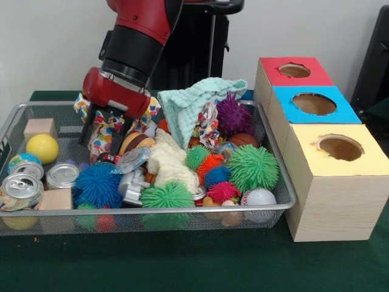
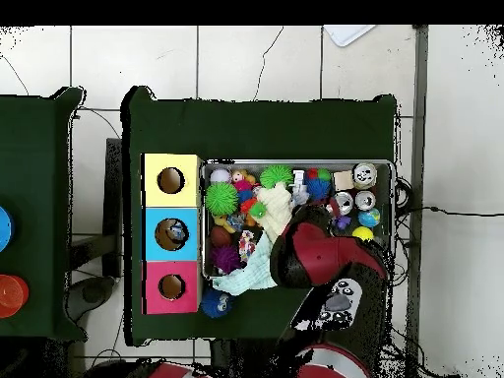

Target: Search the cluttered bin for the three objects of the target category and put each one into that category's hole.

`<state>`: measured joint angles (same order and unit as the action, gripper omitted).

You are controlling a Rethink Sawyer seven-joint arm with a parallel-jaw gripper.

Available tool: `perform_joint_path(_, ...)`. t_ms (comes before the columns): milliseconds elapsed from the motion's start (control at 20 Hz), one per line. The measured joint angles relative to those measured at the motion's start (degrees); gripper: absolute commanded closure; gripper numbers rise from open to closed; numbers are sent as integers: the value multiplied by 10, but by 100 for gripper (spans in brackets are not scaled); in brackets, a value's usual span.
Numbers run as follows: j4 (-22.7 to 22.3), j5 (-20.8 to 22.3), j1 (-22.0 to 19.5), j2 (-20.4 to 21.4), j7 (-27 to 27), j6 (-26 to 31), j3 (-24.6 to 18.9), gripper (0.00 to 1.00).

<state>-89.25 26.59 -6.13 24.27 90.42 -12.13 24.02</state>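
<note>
The wire-mesh bin [image 1: 182, 210] is full of toys; it also shows in the overhead view [image 2: 204, 224]. My gripper [image 1: 102, 136] hangs from the red arm over the bin's back left part, its dark fingers [image 1: 87, 126] apart, just above a patterned cloth [image 1: 104, 129]. One creased see-through bottle [image 1: 131, 160] lies just right of and below the gripper, among the toys. A second clear piece [image 1: 227, 149] shows near the middle; I cannot tell what it is. The red-topped hole [image 1: 295, 70] is at the far right, also seen from overhead [image 2: 171, 286]. In the overhead view the arm [image 2: 317, 252] hides the gripper.
The blue-topped hole [image 1: 313, 103] and the yellow-topped hole [image 1: 340, 147] stand in line with the red one. Silver cans [image 1: 20, 187], spiky balls [image 1: 253, 166], a teal cloth [image 1: 194, 100], wooden blocks [image 1: 40, 128] and a yellow ball [image 1: 42, 148] fill the bin.
</note>
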Motion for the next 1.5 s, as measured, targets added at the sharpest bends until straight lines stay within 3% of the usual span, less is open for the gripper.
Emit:
perform_joint_path(650,-16,5,-5,77,0,60,-22,0)
perform_joint_path(1050,-18,-7,35,76,0,64,-21,0)
perform_joint_path(1500,-21,-54,100,61,0,64,-12,0)
